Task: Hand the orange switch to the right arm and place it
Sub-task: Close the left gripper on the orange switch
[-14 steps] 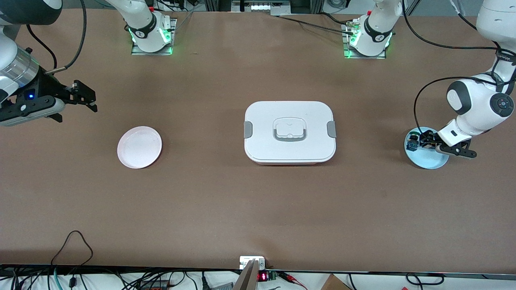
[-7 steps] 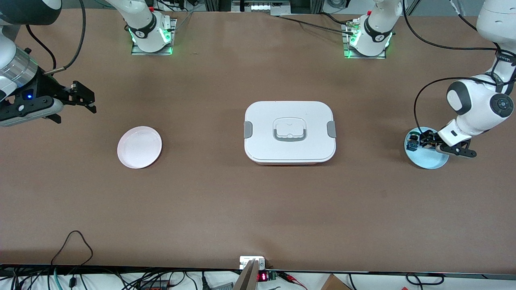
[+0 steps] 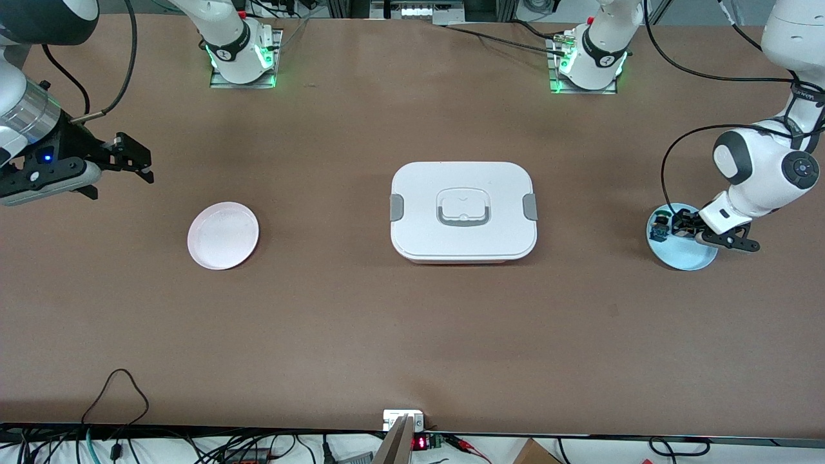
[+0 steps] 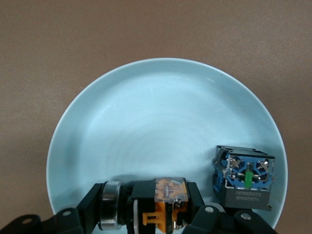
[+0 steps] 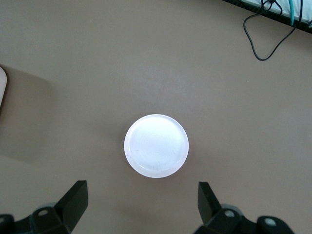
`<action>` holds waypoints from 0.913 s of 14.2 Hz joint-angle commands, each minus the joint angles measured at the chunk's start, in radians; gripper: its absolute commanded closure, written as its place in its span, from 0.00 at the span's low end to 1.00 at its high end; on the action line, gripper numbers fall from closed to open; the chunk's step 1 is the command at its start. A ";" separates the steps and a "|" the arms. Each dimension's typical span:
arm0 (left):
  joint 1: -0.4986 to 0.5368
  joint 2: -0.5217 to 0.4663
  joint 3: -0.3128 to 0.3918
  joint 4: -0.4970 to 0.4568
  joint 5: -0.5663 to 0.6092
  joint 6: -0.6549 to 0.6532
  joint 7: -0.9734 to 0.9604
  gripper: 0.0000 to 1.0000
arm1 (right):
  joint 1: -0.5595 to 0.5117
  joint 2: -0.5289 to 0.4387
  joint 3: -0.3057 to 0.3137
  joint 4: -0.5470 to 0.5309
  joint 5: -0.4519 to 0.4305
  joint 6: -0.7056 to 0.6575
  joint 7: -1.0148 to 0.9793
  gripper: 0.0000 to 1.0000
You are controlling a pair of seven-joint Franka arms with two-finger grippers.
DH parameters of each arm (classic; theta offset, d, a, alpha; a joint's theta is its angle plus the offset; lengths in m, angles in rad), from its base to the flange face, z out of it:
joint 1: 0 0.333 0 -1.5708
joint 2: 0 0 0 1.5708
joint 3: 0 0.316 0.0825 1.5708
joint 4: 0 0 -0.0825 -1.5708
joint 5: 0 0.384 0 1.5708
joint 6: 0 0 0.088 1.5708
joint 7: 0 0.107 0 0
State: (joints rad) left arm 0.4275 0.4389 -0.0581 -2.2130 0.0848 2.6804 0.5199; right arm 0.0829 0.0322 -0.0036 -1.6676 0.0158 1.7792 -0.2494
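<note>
left end effector (image 4: 165, 214) clenched on the orange switch (image 4: 167, 201) at the blue plate's (image 4: 146, 122) 12 o'clock; right end effector (image 5: 141, 207) waits released above the counter (image 3: 412, 335).

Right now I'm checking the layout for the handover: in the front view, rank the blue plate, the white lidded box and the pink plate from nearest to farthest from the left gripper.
1. Blue plate, under the left gripper.
2. White lidded box, mid-table.
3. Pink plate, toward the right arm's end.
</note>
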 commanded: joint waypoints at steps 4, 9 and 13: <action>0.011 -0.031 -0.023 0.106 0.021 -0.115 0.055 0.65 | -0.006 0.008 -0.004 0.017 -0.011 -0.030 -0.001 0.00; 0.010 -0.037 -0.098 0.381 0.010 -0.541 0.071 0.65 | -0.006 0.028 -0.004 0.022 -0.013 -0.024 -0.004 0.00; 0.010 -0.026 -0.164 0.533 -0.133 -0.772 0.133 0.66 | -0.005 0.055 -0.004 0.028 -0.007 -0.006 -0.001 0.00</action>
State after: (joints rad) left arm 0.4278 0.3911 -0.2026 -1.7488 0.0431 1.9924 0.5792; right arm 0.0805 0.0646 -0.0098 -1.6670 0.0153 1.7700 -0.2493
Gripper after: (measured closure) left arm 0.278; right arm 0.000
